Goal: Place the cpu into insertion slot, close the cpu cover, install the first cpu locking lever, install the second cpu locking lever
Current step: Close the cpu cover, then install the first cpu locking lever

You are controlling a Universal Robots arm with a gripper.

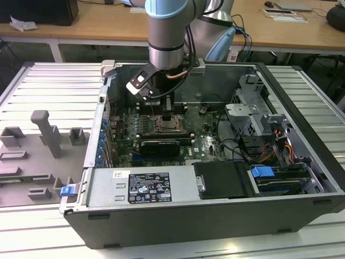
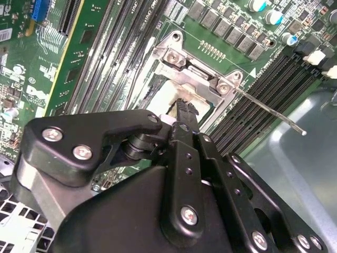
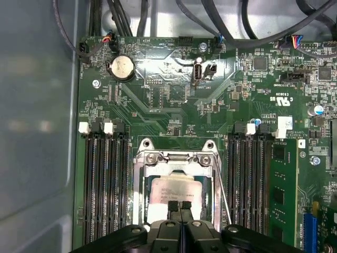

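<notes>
The cpu, with its pale silvery top, lies in the insertion slot on the green motherboard. The cpu cover, a silvery frame, is down around it, and the chip shows through its window. My gripper hovers right over the edge of the chip with its black fingertips pressed together and nothing between them. A thin metal locking lever sticks out from one corner of the socket and its free end stands unlatched. In the exterior view my gripper points down into the open computer case.
Black memory slots flank the socket on both sides. A long black card lies just in front of the socket. Cables and drive cages crowd the exterior view's right; the case wall is close by.
</notes>
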